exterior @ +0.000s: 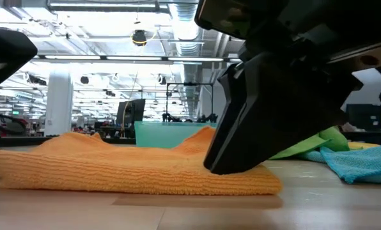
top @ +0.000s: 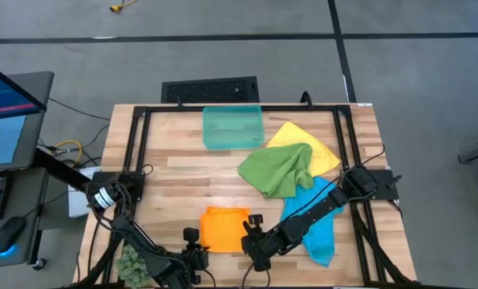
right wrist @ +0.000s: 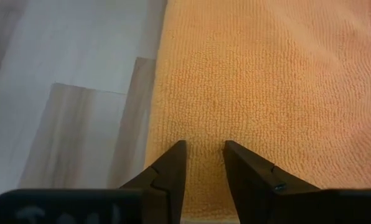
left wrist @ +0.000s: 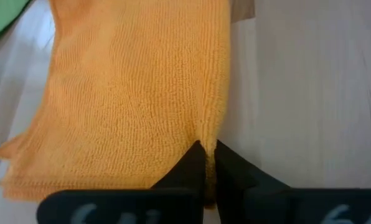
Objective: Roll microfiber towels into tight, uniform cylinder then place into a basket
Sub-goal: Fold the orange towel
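At the near edge of the worktop (top: 183, 172), around six o'clock in the overhead view, the orange towel (top: 223, 229) lies folded flat with both arms working on it. The left claw (left wrist: 208, 163) sits at the towel's seven-o'clock corner, its fingers pinched tight together on the towel's side edge, a ridge of orange pile caught between the tips. The right claw (right wrist: 204, 163) is at the towel's four-o'clock corner; its fingers stand partly apart and press down on the cloth near its edge, with orange fabric showing in the gap between them. They do not grip a fold yet.

A spiky green plant ball (top: 131, 262) rests at about eight o'clock, beside the left arm's base.

Toward four o'clock the bright blue towel (top: 323, 229) lies spread under the right arm. Farther in, at about two o'clock of the worktop's middle, the green towel (top: 279, 170) sits crumpled, overlapping the yellow towel (top: 307, 140) behind it and touching the blue one.

Farthest back, at twelve o'clock, the basket (top: 232, 127) stands by the far edge, just beside the yellow towel's corner.
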Robot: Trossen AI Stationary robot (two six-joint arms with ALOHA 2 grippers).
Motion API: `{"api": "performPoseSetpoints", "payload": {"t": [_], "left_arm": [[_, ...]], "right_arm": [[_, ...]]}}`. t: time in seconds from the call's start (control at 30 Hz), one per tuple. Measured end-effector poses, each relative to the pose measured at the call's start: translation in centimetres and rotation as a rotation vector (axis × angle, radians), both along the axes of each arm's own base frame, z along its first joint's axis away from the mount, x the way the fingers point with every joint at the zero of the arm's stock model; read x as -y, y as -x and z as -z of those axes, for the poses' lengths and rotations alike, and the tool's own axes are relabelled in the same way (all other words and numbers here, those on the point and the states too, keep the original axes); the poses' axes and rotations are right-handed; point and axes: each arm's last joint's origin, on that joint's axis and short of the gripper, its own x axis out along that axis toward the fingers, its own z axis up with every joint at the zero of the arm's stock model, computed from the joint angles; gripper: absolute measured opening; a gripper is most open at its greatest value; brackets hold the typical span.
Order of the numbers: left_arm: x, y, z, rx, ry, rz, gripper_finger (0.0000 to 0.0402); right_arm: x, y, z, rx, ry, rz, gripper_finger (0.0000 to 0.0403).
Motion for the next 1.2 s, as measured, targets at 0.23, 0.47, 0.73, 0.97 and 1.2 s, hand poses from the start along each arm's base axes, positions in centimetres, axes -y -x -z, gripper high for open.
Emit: {"api": "performPoseSetpoints", "payload": {"t": [0.23,0.47,0.73,0.97,1.2], "left_arm": [[0.0,0.0,0.0,0.008,0.045,-0.047,0.0004],[0.0,0.0,0.0,0.010,0.059,-0.059,0.0002],[-0.1,-0.1,0.1,0.020,0.123,-0.128,0.0002],[-0.6,-0.7,0.0,0.029,0.246,-0.270,0.0002],[-0.9,-1.0,-1.4,0.017,0.341,-0.314,0.0002]], "right_arm": [[-0.4,0.5,-0.4,-0.007,0.008,-0.014,0.0134],[-0.7,2.2,-2.2,-0.058,0.044,-0.032,0.0132],[-3.3,5.2,-3.4,-0.084,0.060,-0.103,0.0132],[-4.6,5.9,-3.2,-0.026,0.095,-0.126,0.0131],[-3.6,4.3,-3.4,0.028,0.113,-0.144,0.0138]]}}
